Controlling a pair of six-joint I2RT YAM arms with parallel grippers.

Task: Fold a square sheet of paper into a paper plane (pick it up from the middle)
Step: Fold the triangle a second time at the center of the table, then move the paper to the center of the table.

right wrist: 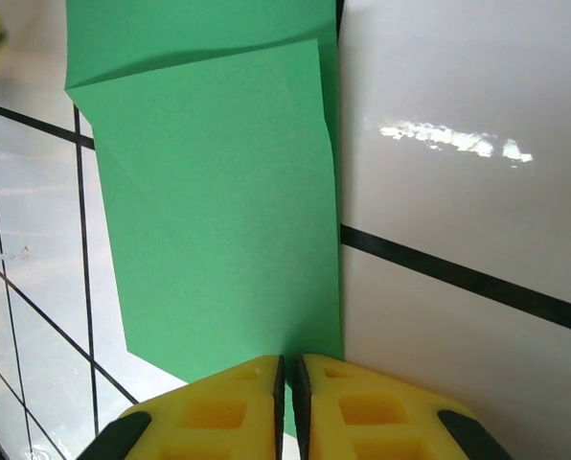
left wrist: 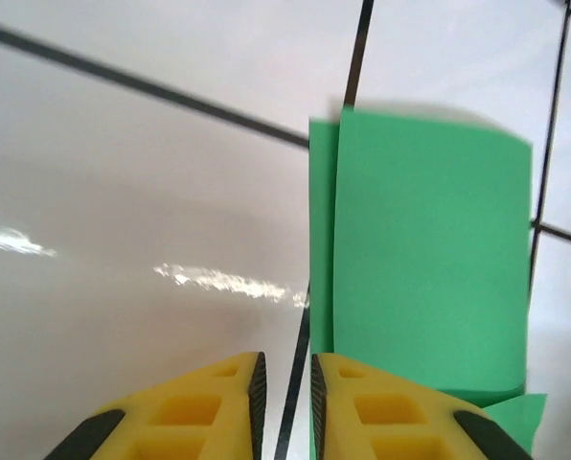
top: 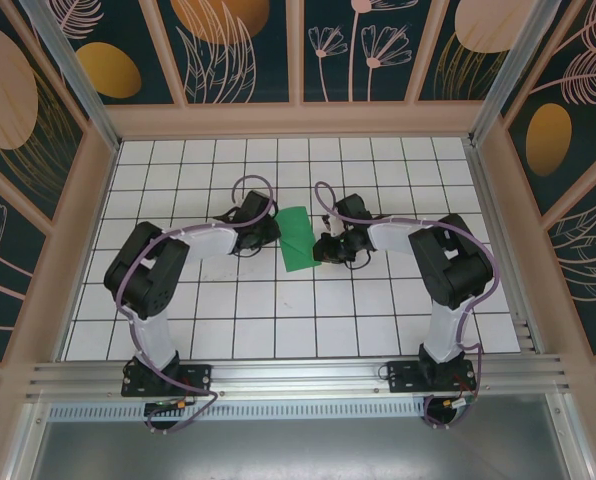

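Paper [top: 298, 238]: green, folded over into a narrow upright strip, flat on the white gridded surface [top: 278, 310], mid-field, between the two arms.

Left wrist view: top layer of the paper [left wrist: 429, 249] sits slightly off the lower one, leaving a thin green margin along its left edge.

Left gripper [top: 274, 234] is just beside the paper's left edge. Jaws [left wrist: 285, 359] are narrowly apart, with a black grid line [left wrist: 357, 48] visible through the gap and nothing between them.

Right gripper [top: 321, 248] is at the paper's right edge. Jaws [right wrist: 287, 359] are almost together over the paper [right wrist: 218, 211], with green in the slit. Cannot tell whether they pinch it.

Surroundings: patterned walls [top: 38, 120] on three sides, a metal rail [top: 298, 375] along the near edge. Nothing else lies on the surface near the paper.
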